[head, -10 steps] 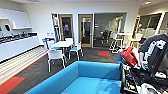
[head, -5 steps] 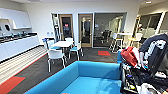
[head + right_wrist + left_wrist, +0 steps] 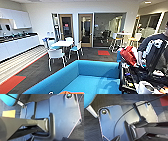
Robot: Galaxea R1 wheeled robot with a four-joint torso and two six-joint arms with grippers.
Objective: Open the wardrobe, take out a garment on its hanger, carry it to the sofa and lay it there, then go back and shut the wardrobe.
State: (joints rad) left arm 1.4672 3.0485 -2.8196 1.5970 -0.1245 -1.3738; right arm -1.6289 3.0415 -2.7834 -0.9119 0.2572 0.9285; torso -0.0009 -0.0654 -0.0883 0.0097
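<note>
The blue sofa (image 3: 98,69) takes up the lower middle of the head view, its flat seat facing me and its high back toward the room. A sliver of the orange garment (image 3: 71,92) lies on the seat at the very near edge. In the left wrist view a corner of the sofa (image 3: 88,98) and one pale leg (image 3: 91,111) stand over dark carpet. The right wrist view catches another blue sofa corner (image 3: 10,100) beside the robot's dark plate.
A cluttered dark cart (image 3: 142,77) with a red bag (image 3: 128,56) and a black printed cloth (image 3: 155,47) stands close on the right. A white table with chairs (image 3: 61,44) is beyond the sofa. A kitchen counter (image 3: 18,43) runs along the left wall. Glass doors (image 3: 85,30) are at the back.
</note>
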